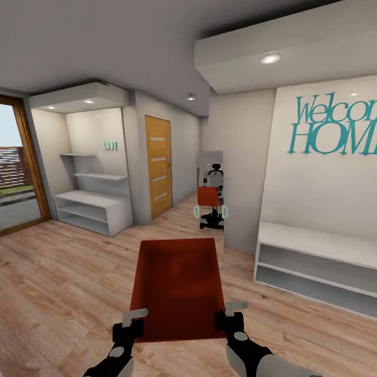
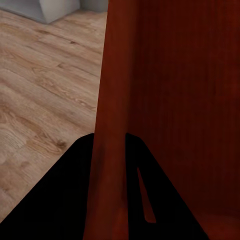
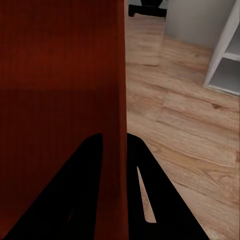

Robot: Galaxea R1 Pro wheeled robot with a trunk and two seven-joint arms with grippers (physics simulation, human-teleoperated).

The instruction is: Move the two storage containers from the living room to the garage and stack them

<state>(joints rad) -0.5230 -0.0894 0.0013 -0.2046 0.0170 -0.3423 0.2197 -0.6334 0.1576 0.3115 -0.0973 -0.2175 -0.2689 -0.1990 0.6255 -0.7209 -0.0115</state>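
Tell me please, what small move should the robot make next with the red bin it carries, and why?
Probably drive slowly forward, keeping the storage container level. The left gripper and right gripper each clamp a side wall, and the container hangs above the light wood floor, so the hold looks set. A mirror stands ahead beside the wooden door, so steering toward the open passage seems wise.

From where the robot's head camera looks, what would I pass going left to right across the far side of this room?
Glass door → white shelf alcove → wooden door → mirror showing the robot's reflection → white bench shelf under the Welcome Home lettering.
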